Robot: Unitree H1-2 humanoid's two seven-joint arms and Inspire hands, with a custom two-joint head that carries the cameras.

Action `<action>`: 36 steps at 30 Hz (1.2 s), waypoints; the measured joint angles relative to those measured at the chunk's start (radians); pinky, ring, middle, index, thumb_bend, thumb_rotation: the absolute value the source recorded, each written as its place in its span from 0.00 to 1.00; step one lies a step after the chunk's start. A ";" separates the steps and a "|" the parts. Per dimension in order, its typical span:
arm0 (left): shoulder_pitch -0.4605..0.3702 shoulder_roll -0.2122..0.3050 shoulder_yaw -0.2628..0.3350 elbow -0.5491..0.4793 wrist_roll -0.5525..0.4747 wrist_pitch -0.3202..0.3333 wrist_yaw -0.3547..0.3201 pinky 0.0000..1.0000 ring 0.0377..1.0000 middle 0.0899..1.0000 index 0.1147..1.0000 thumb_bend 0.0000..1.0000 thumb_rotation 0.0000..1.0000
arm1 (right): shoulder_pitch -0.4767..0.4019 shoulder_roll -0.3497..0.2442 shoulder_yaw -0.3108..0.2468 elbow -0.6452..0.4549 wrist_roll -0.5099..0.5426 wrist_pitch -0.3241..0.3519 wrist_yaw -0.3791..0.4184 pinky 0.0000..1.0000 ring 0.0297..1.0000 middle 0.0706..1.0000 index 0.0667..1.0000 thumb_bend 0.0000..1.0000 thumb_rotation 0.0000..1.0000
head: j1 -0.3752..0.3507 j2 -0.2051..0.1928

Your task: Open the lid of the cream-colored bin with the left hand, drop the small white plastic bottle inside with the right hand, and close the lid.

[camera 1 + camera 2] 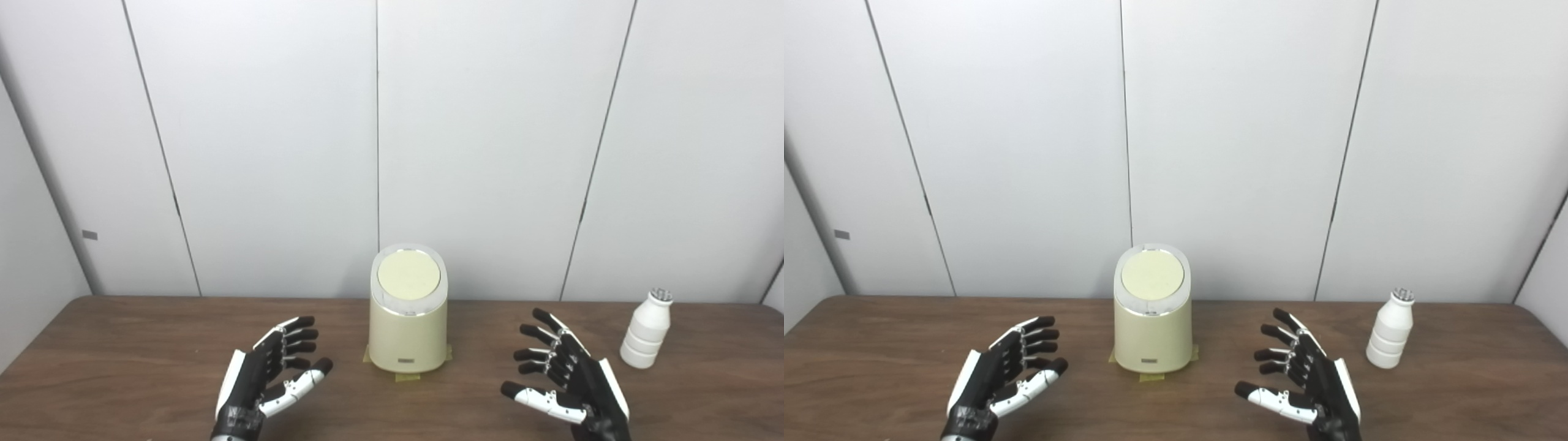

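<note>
On the tabletop (122,343) stand one bin (408,331), lid (408,277) down, and one bottle (647,331); two robot hands, left robot hand (269,373) and right robot hand (566,380), hover with fingers spread, empty.

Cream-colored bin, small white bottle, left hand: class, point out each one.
cream-colored bin (407,343), left eye view, front wall.
small white bottle (644,334), left eye view, ribbed body.
left hand (998,373), right eye view, palm.

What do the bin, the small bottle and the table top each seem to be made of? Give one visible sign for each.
Bin: probably plastic, cream, smooth with a soft sheen; a shiny, chrome-like ring circles its closed lid.
Bottle: likely plastic, matte opaque white, with moulded ridges around its body.
Table: wood or wood-look laminate, dark brown with grain streaks; which one is unclear.
</note>
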 measured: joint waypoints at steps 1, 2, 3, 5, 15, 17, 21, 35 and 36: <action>0.000 0.000 0.000 0.000 0.000 0.000 0.000 0.67 0.72 0.73 0.78 0.67 0.25 | 0.000 0.000 0.000 0.000 0.000 0.000 0.000 0.55 0.60 0.76 0.83 0.81 0.08 | 0.000 0.000; 0.000 0.000 0.000 0.000 0.000 0.000 0.000 0.67 0.72 0.73 0.78 0.67 0.25 | 0.000 0.000 0.000 0.000 0.000 0.000 0.000 0.55 0.60 0.76 0.83 0.81 0.08 | 0.000 0.000; 0.000 0.000 0.000 0.000 0.000 0.000 0.000 0.66 0.72 0.73 0.79 0.67 0.26 | 0.000 0.000 0.000 0.000 -0.001 0.000 0.000 0.56 0.60 0.76 0.82 0.81 0.09 | -0.002 0.002; 0.000 0.000 0.000 0.001 0.000 0.000 0.000 0.66 0.72 0.73 0.79 0.67 0.26 | 0.000 0.000 0.001 0.000 -0.004 0.000 0.000 0.57 0.61 0.76 0.82 0.81 0.09 | -0.002 0.000; 0.000 -0.004 0.001 0.003 -0.002 0.000 0.003 0.67 0.74 0.77 0.80 0.70 0.27 | 0.000 0.001 0.002 -0.010 -0.009 0.023 -0.001 0.59 0.62 0.76 0.82 0.81 0.10 | -0.005 0.000; 0.000 -0.019 0.003 0.003 0.004 0.000 0.021 0.70 0.80 0.84 0.85 0.71 0.29 | 0.000 0.001 0.002 -0.016 -0.011 0.026 -0.001 0.59 0.62 0.76 0.82 0.81 0.10 | -0.003 0.000; -0.012 -0.062 0.005 -0.001 0.039 0.012 0.075 0.79 0.90 0.94 0.96 0.73 0.28 | 0.001 0.000 0.002 -0.017 -0.018 0.026 -0.001 0.55 0.62 0.76 0.82 0.81 0.10 | 0.000 0.000; -0.257 -0.057 -0.030 0.061 0.103 0.064 0.084 0.85 0.91 0.93 0.95 0.78 0.27 | 0.003 -0.002 0.002 -0.017 -0.019 0.025 0.000 0.58 0.62 0.76 0.82 0.81 0.10 | -0.006 -0.002; -0.270 -0.059 -0.034 0.074 0.105 0.073 0.084 0.84 0.91 0.93 0.95 0.78 0.27 | 0.003 -0.002 0.002 -0.016 -0.018 0.024 0.000 0.58 0.62 0.76 0.82 0.81 0.09 | -0.006 -0.002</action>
